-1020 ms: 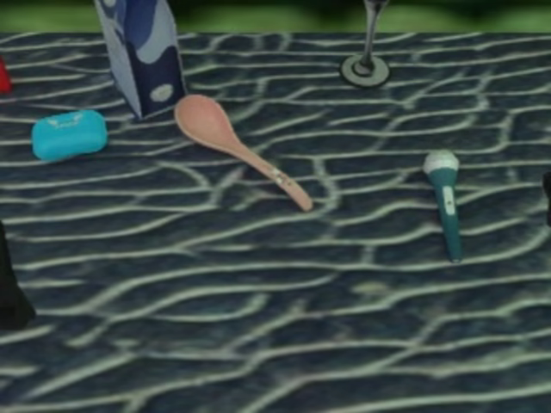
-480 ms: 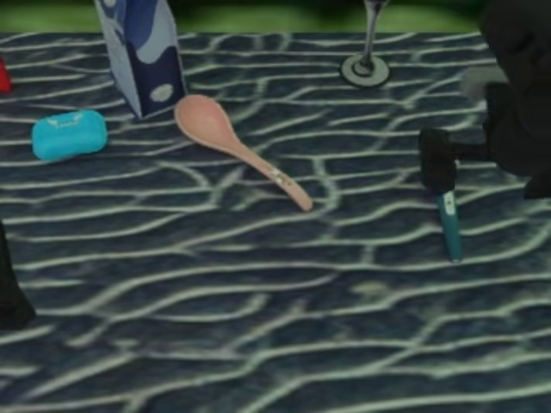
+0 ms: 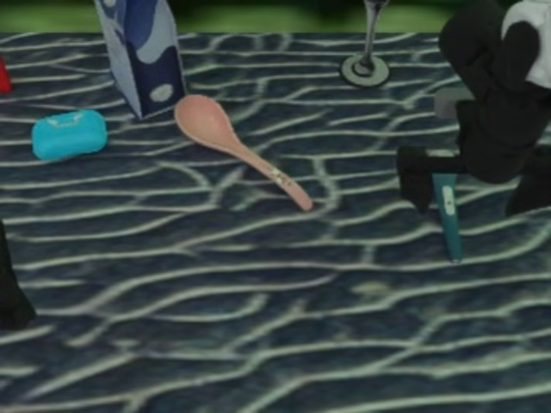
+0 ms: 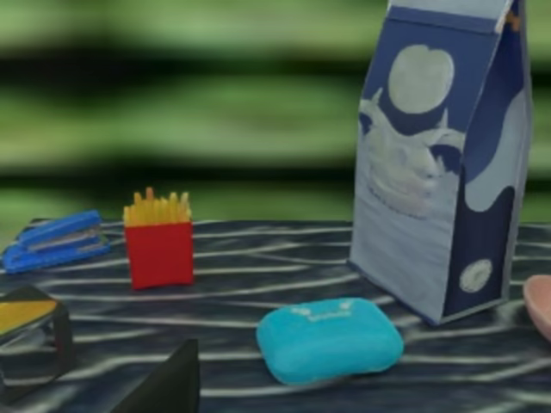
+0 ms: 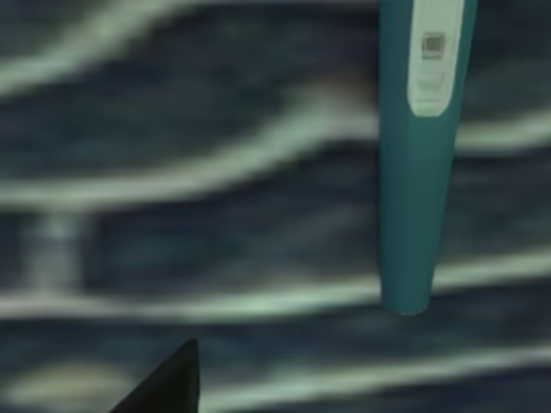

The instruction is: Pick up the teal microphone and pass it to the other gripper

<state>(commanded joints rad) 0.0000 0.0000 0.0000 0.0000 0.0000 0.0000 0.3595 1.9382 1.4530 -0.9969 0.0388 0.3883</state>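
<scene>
The teal microphone (image 3: pixel 448 219) lies on the table at the right, its slim handle pointing toward the near edge. Its head is hidden under my right arm. My right gripper (image 3: pixel 469 188) hangs over the head end, open, with one black finger (image 3: pixel 414 182) left of the handle and the other on its right. In the right wrist view the handle with its white strip (image 5: pixel 419 163) lies apart from one fingertip (image 5: pixel 176 383). My left gripper (image 3: pixel 9 292) stays parked at the table's left edge, open, with one finger (image 4: pixel 168 387) showing and nothing in it.
A pink spoon (image 3: pixel 237 146) lies mid-table. A blue-and-white carton (image 3: pixel 142 56) stands at the back left with a cyan block (image 3: pixel 69 134) beside it. A glass stem and foot (image 3: pixel 365 64) stand behind the microphone. Red fries box (image 4: pixel 159 245) and blue stapler (image 4: pixel 56 241) sit far left.
My right arm has come in from the right edge and settled over the microphone's head, covering it. The microphone has not moved. The left arm is still.
</scene>
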